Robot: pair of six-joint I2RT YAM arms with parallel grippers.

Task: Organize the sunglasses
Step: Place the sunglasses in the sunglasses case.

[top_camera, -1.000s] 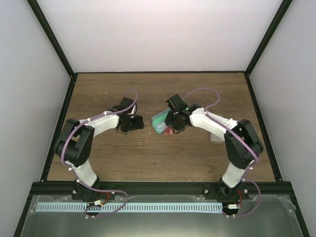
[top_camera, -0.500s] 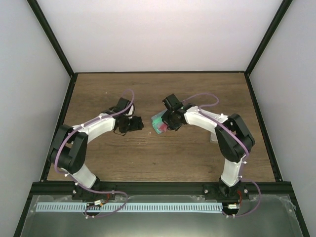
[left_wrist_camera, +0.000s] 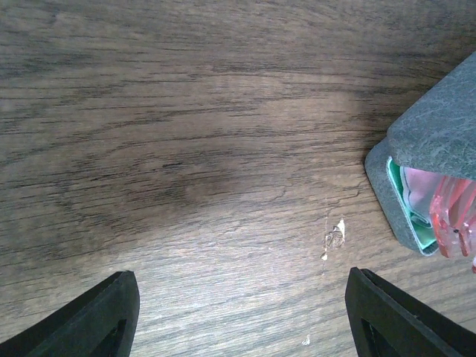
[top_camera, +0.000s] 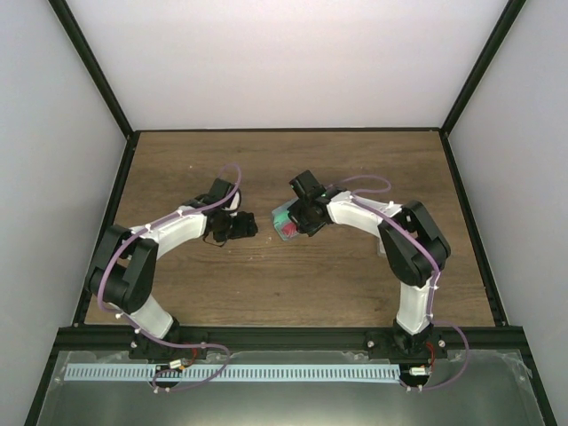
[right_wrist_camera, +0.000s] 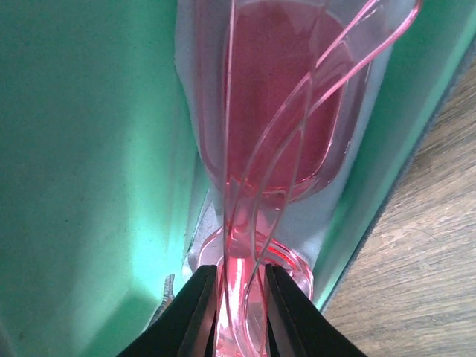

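The right claw (right_wrist_camera: 241, 297) is nearly shut, its two fingers pinching the thin frame of the pink sunglasses (right_wrist_camera: 277, 111). It holds them end-on inside the mouth of the open case (right_wrist_camera: 89, 149). From its own camera the lenses hang against the green lining with the temples folded across them. The case lies on the table (left_wrist_camera: 186, 149) near the middle, its grey lid raised.

The left claw (left_wrist_camera: 242, 320) stands wide open with nothing in it. It hovers low over bare wood just beside the case, close enough that the case's corner and a bit of pink frame show at the edge of its view.

To my eye this is the placing step: the pair is partly in but not yet let go. Next, the right claw would need to lower the frame flat into the lining and open its fingers without dragging the glasses back out. The left one looks ready to steady the case or push the lid down. A temple sticking over the rim could stop the lid closing. I can't see the second pair from here.
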